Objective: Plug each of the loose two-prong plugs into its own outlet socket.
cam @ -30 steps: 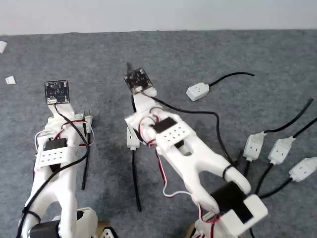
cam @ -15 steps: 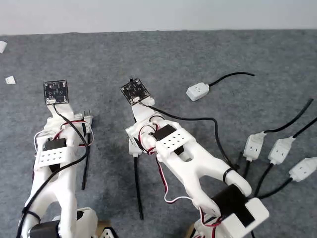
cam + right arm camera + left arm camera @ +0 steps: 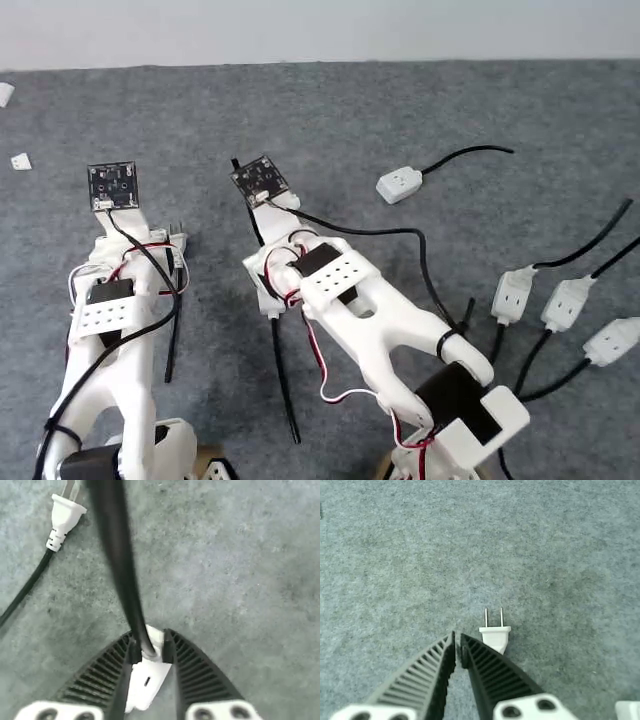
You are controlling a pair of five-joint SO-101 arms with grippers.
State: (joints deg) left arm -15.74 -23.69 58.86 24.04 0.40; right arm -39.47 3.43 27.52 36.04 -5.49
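A: From where is the table [image 3: 400, 100] seen in the high view?

B: It is viewed from above, behind the bases of the left arm [image 3: 105, 320] and right arm [image 3: 370, 310]. It is faced down and forward, and both arms are taken in from well off.

A: How are the 2 wrist views set?

B: Each is taken from behind its own gripper, aimed down at the table from close by. The left gripper [image 3: 458, 636] is framed with the loose plug [image 3: 495, 636] just beside it. The same loose plug [image 3: 178, 240] is shown beside the left arm in the high view. The right gripper [image 3: 149, 636] is framed with the held plug [image 3: 145, 680] between its jaws. Its cord [image 3: 117, 555] is shared with the high view.
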